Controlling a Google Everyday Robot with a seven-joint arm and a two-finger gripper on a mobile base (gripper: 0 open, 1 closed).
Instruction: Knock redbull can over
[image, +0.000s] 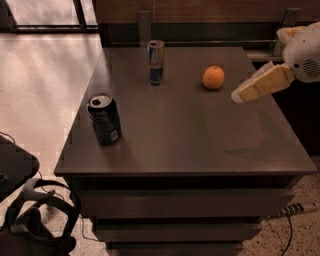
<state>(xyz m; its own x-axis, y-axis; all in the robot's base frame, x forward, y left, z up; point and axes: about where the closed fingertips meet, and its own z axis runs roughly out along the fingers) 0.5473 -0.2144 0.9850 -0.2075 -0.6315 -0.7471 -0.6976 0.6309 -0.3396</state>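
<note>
The redbull can (156, 62) stands upright near the far edge of the dark table (190, 140), slim, blue and silver with a silver top. My gripper (241, 95) reaches in from the right, its cream-coloured fingers pointing left above the table, just right of an orange (213, 77). It is well to the right of the redbull can and touches nothing.
A wider dark can (104, 119) with an open top stands upright near the table's front left. The orange lies between the gripper and the redbull can. Cables and a dark object (30, 220) lie on the floor at lower left. A wall runs behind the table.
</note>
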